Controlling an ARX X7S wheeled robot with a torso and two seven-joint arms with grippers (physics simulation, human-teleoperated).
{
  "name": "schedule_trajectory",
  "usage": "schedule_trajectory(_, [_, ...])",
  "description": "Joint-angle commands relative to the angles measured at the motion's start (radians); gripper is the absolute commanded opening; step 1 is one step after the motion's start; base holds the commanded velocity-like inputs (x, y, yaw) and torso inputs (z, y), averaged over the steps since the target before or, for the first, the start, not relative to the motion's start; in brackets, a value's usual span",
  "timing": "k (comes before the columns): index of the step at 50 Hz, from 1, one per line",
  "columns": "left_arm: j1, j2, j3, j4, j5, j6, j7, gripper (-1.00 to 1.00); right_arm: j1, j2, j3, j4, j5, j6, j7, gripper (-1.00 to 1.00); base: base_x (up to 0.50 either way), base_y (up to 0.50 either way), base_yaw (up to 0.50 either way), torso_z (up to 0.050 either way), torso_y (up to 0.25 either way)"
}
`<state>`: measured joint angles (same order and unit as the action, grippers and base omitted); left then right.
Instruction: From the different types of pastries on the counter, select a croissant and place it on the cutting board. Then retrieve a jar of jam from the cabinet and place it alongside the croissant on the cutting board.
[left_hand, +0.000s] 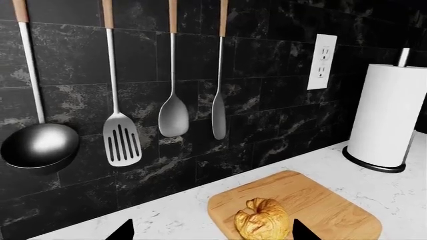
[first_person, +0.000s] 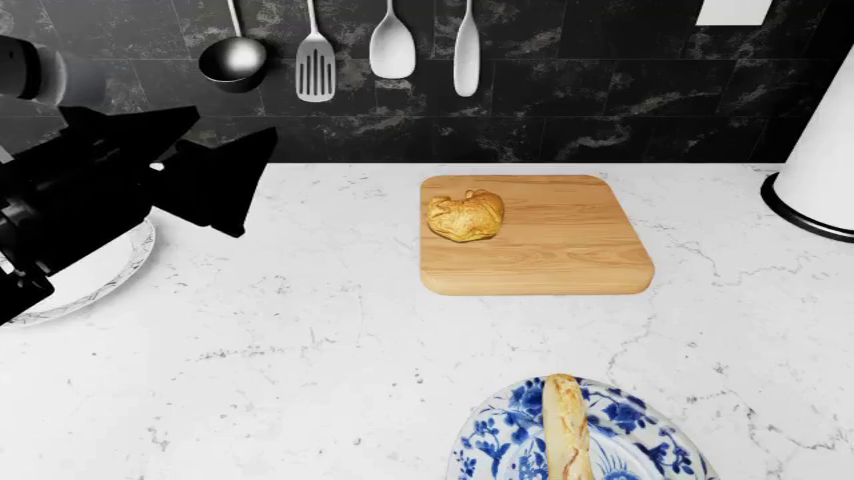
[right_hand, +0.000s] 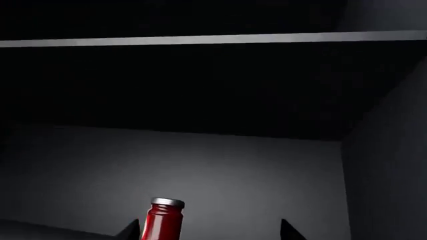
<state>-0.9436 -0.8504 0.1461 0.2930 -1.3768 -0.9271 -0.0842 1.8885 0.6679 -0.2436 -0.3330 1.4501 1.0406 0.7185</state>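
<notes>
The golden-brown croissant lies on the left part of the light-wood cutting board on the white marble counter. In the left wrist view the croissant sits on the board just beyond my open, empty left gripper. In the head view the left gripper hangs above the counter, left of the board. My right gripper is open inside a dark cabinet. The red jar of jam stands upright between its fingertips, nearer one of them. The right gripper is out of the head view.
A blue-and-white plate with the long pale loaf sits at the counter's front. A white plate lies at the left under my left arm. A paper towel roll stands at the right. Utensils hang on the black wall.
</notes>
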Motion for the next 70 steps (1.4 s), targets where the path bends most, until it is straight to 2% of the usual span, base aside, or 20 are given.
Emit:
schedule_trajectory(1, [0.000,-0.003,0.001,-0.001,-0.001,0.001,0.000,1.00,0.153,-0.073,-0.065,0.190,-0.094,-0.005,-0.106,1.00,0.00,0.00,0.00,0.000,0.000])
schedule_trajectory(16, [0.031,-0.010,-0.013,-0.005,-0.004,0.018,0.002,1.00,0.351,-0.222,-0.181,0.566,-0.247,-0.046,-0.298,1.00,0.00,0.00,0.00,0.000,0.000])
schedule_trajectory(23, [0.029,-0.015,-0.022,0.000,-0.019,0.016,-0.013,1.00,0.463,-0.302,-0.243,0.778,-0.392,-0.139,-0.430,1.00,0.00,0.00,0.00,0.000,0.000])
schedule_trajectory(31, [0.044,-0.019,-0.022,0.003,-0.017,0.020,-0.010,1.00,0.468,-0.515,0.081,0.902,-0.946,0.007,-0.731,1.00,0.00,0.00,0.00,0.000,0.000])
schedule_trajectory(35, [0.054,-0.023,-0.022,0.002,-0.013,0.023,-0.005,1.00,0.468,-0.583,0.184,0.941,-1.181,0.025,-0.861,1.00,0.00,0.00,0.00,0.000,0.000])
schedule_trajectory(38, [0.061,-0.022,-0.023,-0.003,-0.011,0.027,-0.006,1.00,0.468,-0.613,0.229,0.972,-1.279,0.024,-0.912,1.00,0.00,0.00,0.00,0.000,0.000])
schedule_trajectory(46, [0.062,-0.018,-0.017,-0.011,-0.004,0.031,0.001,1.00,0.468,-0.636,0.249,1.046,-1.346,0.029,-0.934,1.00,0.00,0.00,0.00,0.000,0.000])
schedule_trajectory(70, [0.055,-0.020,-0.016,-0.006,-0.011,0.032,0.000,1.00,0.468,-0.624,0.264,1.111,-1.213,0.119,-0.840,1.00,0.00,0.00,0.00,0.000,0.000])
